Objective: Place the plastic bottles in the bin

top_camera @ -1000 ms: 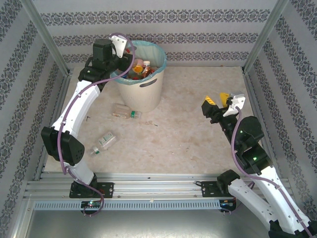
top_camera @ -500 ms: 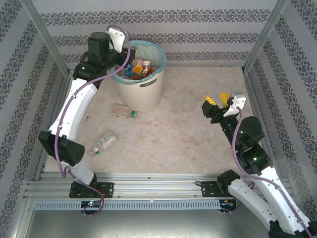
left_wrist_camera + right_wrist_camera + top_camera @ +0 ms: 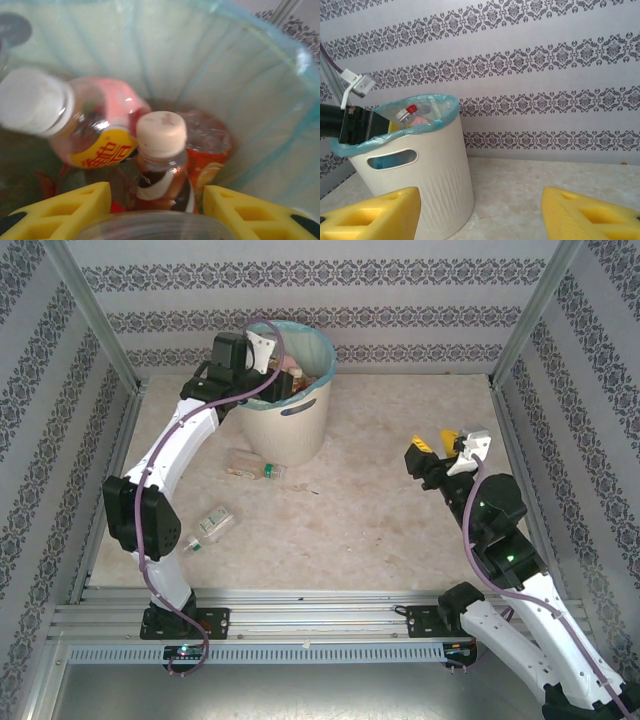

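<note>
The left gripper (image 3: pixel 156 196) hangs inside the mouth of the round cream-white plastic bin (image 3: pixel 290 430). In its wrist view its two yellow fingers (image 3: pixel 65 212) fill the lower corners, set partway apart. The rounded side of a clear bottle (image 3: pixel 150 226) lies clamped between them along the bottom edge, blurred by closeness. Below it, inside the light blue plastic bag (image 3: pixel 235 75) lining the bin, more bottles lie piled. A brown bottle with a cream cap (image 3: pixel 161 165) stands at centre. A pink bottle with a white cap and yellow label (image 3: pixel 95 137) leans at upper left, and an orange bottle (image 3: pixel 209 150) sits at right. In the overhead view the white left arm (image 3: pixel 170 455) curves up the left side of the frame to the bin, which stands at top centre against the patterned back wall. Two clear plastic bottles lie on the beige marbled table (image 3: pixel 380 510). One (image 3: pixel 255 469) is on its side just below the bin, and the other (image 3: pixel 209 527) lies further down and left, near the left arm's elbow. The right gripper (image 3: pixel 437 443) sits well apart at the right of the frame. In its wrist view its yellow fingers (image 3: pixel 370 215) are spread wide and empty. The bin fills the left of that view, with a red-capped clear bottle (image 3: pixel 410 113) poking above its rim.
</note>
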